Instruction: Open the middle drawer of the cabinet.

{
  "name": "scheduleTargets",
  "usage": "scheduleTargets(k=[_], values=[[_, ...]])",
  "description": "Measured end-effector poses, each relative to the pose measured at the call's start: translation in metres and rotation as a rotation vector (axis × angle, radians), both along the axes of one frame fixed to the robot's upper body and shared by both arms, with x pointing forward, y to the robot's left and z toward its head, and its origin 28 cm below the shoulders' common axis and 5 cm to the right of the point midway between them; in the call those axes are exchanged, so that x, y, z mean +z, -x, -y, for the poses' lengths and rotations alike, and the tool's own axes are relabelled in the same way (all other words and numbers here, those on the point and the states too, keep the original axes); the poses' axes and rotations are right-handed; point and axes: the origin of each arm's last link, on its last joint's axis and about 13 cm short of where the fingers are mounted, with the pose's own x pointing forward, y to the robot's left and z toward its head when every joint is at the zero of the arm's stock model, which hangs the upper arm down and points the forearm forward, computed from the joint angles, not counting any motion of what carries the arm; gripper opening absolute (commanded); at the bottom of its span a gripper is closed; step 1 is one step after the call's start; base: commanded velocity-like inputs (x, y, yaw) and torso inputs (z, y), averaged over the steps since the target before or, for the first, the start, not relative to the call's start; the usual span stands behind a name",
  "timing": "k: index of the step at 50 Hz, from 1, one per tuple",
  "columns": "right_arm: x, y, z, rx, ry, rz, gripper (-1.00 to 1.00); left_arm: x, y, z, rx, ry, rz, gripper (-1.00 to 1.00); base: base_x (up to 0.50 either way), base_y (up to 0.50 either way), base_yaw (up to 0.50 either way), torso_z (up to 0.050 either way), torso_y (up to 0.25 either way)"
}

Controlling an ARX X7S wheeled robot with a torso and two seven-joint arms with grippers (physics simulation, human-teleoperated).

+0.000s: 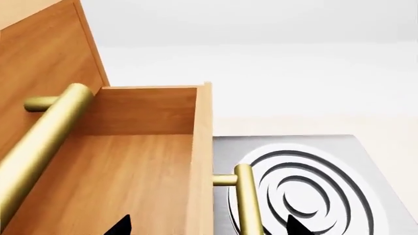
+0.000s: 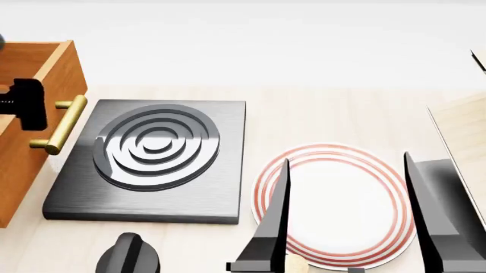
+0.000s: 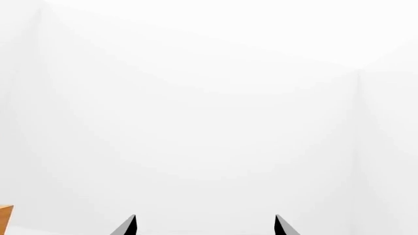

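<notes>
The orange-brown cabinet (image 2: pixel 15 187) stands at the far left of the head view. Its middle drawer (image 1: pixel 130 171) is pulled out, so its bare wooden inside shows. The brass bar handle (image 1: pixel 247 200) on the drawer front also shows in the head view (image 2: pixel 61 128). My left gripper (image 1: pixel 209 227) is open and straddles the drawer front and handle: one fingertip (image 1: pixel 121 226) is over the drawer's inside, the other beyond the handle. Another drawer's brass handle (image 1: pixel 46 137) sits on the closed face above. My right gripper (image 2: pixel 346 159) hangs open over a plate and holds nothing; its wrist view (image 3: pixel 203 225) shows only white wall.
A dark grey hob slab with a ringed coil (image 2: pixel 152 148) lies on the table right beside the drawer's handle. A white plate with red rings (image 2: pixel 342 210) sits under my right gripper. A black knob (image 2: pixel 129 253) is near the front edge. A pale wood unit (image 2: pixel 467 131) stands at the right.
</notes>
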Motion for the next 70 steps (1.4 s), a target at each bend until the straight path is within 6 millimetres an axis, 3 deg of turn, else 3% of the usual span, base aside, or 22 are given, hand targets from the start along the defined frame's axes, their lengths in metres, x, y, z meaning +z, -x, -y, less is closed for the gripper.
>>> scheduleTargets(k=[70], values=[[-0.002, 0.001, 0.001, -0.002, 0.004, -0.005, 1.0, -0.03, -0.002, 0.023, -0.057, 0.011, -0.056, 1.0, 0.0, 0.0, 0.0, 0.0, 0.0]])
